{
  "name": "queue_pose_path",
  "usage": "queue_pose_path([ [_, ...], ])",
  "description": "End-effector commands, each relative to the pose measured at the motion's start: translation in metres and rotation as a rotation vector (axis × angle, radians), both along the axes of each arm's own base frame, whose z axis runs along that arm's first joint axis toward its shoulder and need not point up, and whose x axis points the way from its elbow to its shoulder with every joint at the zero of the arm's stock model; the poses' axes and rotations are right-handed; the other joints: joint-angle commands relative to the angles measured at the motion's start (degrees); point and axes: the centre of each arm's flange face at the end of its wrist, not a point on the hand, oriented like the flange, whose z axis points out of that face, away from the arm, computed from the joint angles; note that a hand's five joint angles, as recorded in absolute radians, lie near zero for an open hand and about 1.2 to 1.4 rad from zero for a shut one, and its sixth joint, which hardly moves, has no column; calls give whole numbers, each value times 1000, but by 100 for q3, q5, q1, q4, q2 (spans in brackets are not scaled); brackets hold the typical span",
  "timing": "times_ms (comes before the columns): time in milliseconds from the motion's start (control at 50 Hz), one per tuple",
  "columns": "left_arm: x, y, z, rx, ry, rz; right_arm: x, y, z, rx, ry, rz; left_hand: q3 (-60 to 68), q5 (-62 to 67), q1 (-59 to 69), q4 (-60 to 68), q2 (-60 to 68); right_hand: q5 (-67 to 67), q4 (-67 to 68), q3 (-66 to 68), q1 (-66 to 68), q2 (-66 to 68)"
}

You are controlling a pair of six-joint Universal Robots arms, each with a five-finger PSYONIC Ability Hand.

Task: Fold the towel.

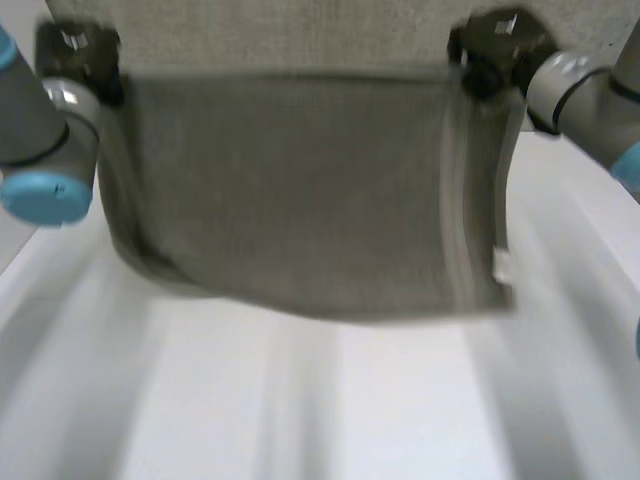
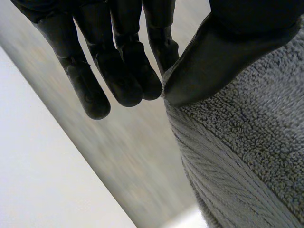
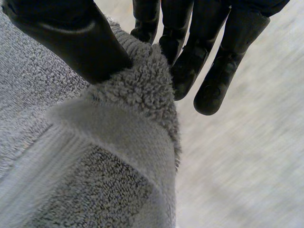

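We see the grey towel (image 1: 300, 190) hanging in the air between both hands, above the white bench (image 1: 350, 410). The left hand (image 1: 78, 52) pinches one upper corner with its thumb, and the right hand (image 1: 495, 48) pinches the other (a small white label (image 1: 501, 266) sits on the edge below it).

White surface (image 1: 400, 420) with a grey towel (image 1: 300, 190) held above it.
Near side shows plain white; a flat stretch of the towel hangs over the far side.
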Motion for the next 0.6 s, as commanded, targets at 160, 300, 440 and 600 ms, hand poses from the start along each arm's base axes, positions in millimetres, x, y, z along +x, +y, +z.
queue_pose_path([
  [160,-14,20,116,-391,133,-17,-9,5,80,-234,-246,29,312,338,455,206,278,336,802,390,360,545],
  [300,-15,11,57,-227,77,-17,-2,5,25,-34,-117,77,312,338,455,206,278,336,802,390,360,545],
  [440,-11,7,-26,-52,22,-4,4,8,-52,173,67,108,312,338,455,206,278,336,802,390,360,545],
  [600,-11,17,-139,137,-102,-23,1,21,-155,376,280,141,312,338,455,206,278,336,802,390,360,545],
])
